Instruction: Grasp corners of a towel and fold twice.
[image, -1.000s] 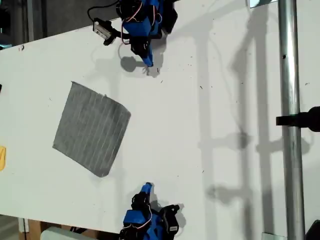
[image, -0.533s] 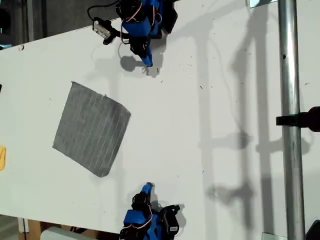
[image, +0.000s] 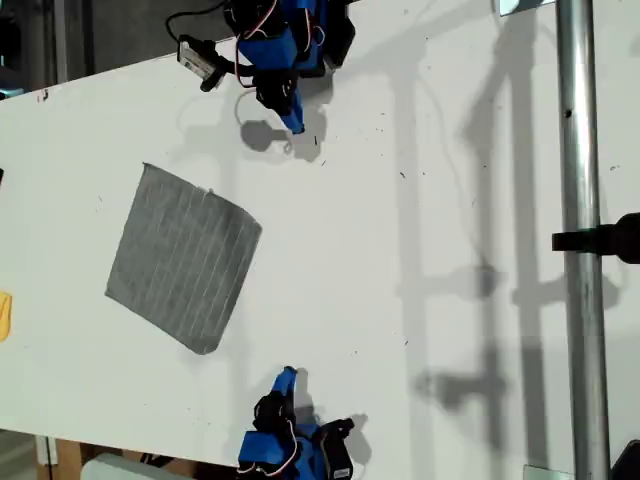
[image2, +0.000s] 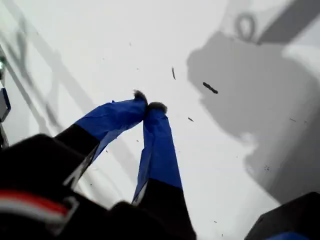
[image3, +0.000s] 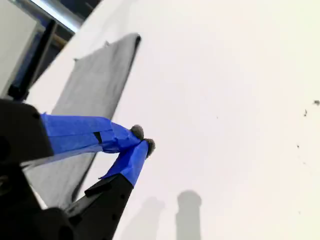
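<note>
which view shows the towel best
The exterior view: the whole towel lies flat on the white table, all edges visible. The second wrist view catches only part of it behind the tool; the first wrist view shows none of it.

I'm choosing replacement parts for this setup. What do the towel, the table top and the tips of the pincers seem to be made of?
The towel looks like thin woven fabric, matte grey with fine pale stripes, lying limp and flat. The table top seems a hard, smooth white board, matte with small dark specks. My first pincer and my second pincer appear wrapped in blue tape, creased, over black bodies.
</note>
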